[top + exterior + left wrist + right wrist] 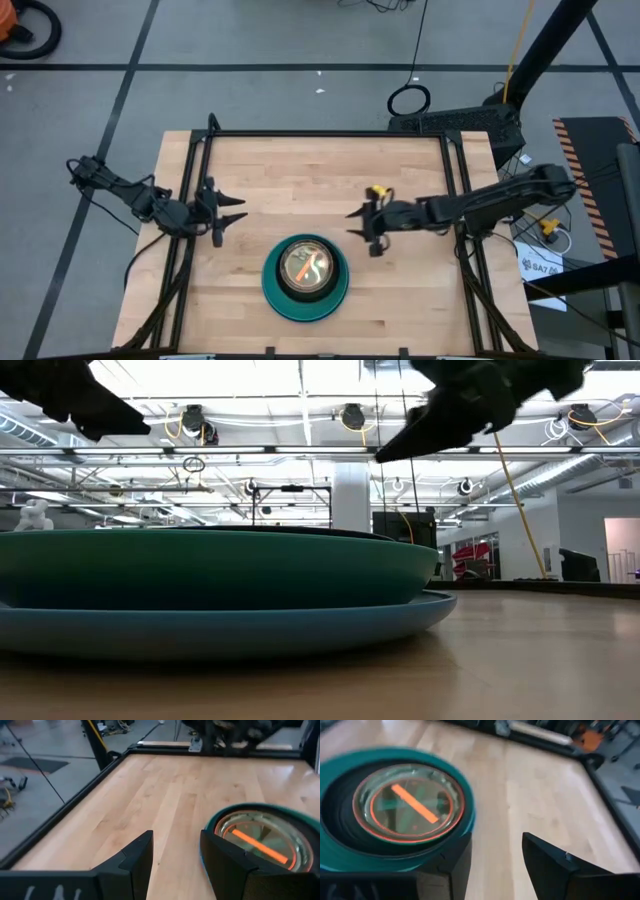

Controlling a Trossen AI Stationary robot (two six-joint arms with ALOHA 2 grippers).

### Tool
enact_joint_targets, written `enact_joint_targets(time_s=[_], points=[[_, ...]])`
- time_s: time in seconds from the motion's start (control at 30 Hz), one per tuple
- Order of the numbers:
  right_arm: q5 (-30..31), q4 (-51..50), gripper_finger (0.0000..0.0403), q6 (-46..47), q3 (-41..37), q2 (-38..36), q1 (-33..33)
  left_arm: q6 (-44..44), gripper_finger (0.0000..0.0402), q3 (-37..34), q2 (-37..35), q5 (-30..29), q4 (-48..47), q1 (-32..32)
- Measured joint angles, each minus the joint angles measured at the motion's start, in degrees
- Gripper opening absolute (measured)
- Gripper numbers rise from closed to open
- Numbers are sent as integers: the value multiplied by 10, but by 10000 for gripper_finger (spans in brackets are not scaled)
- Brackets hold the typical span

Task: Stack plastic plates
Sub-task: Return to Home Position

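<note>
The plastic plates stand in one stack (305, 278) near the table's near edge, at its middle. A large blue plate (300, 628) rests on the wood with a teal plate (200, 565) on it. Inside sit a black plate (340, 827) and small translucent plates, the top one orange-rimmed (410, 802) (260, 840). My left gripper (233, 211) (175, 857) is open, above the table to the stack's left and farther back. My right gripper (362, 225) (495, 852) is open, to the stack's right and farther back. Neither touches anything.
A black metal frame (330, 134) runs along the table's far edge and down both sides (65, 822). Bare wood (300, 185) lies between the two grippers and behind the stack. Beyond the far edge are the floor, cables and equipment (455, 122).
</note>
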Motion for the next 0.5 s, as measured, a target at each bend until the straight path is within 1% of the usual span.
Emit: enact_joint_targets(time_s=[0.17, 0.23, 0.27, 0.37, 0.5], points=[[-2, 51, 167, -2, -87, -103, -18, 55, 170, 0, -1, 0, -7, -1], [-21, 66, 167, -4, -118, -142, -25, 71, 170, 0, -2, 0, -12, -1], [-30, 75, 167, -4, -132, -162, -30, 74, 170, 0, -4, 0, -10, -1], [-30, 81, 167, -7, -171, -220, -42, 70, 170, -1, -15, -1, -7, -1], [-30, 98, 167, -16, -227, -297, -56, 59, 170, -28, -41, -14, 26, 0]])
